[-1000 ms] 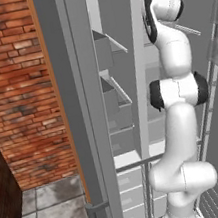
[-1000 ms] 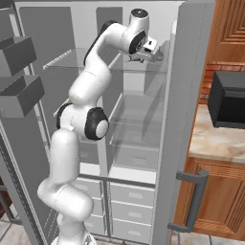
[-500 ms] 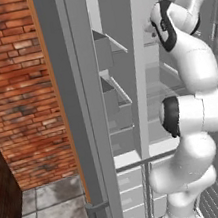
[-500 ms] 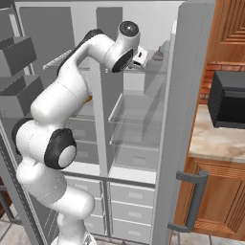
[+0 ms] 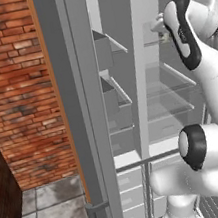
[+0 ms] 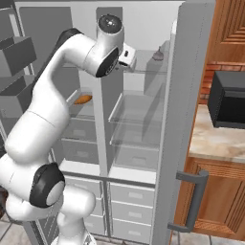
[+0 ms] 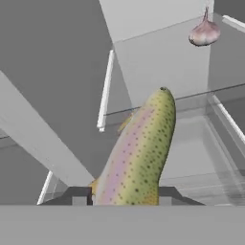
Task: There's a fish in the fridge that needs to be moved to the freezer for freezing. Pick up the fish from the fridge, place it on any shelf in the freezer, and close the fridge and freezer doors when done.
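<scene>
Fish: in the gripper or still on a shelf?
In the gripper. In the hand view the fish rises from between the fingertips, clear of the glass shelves behind it.

Garlic bulb (image 7: 205, 31) (pale pink), brick wall (image 5: 16, 91), black microwave (image 6: 228, 99), wooden cabinet (image 6: 229, 28)

A: Any lettering or numbers to read on the fridge (image 6: 143, 124)?

B: None. Its walls, shelves and drawers are plain grey and white, with no label, brand or digit.

A: What about the door (image 6: 184, 119) just right of the fridge?

B: Bare grey, no sign or sticker that I can make out.

A: And the black box (image 6: 228, 106) further right of the fridge, on the counter?

B: Dark face, nothing legible on it.

A: The brick wall (image 5: 16, 87) left of the fridge?

B: Only bricks, no writing.
</scene>
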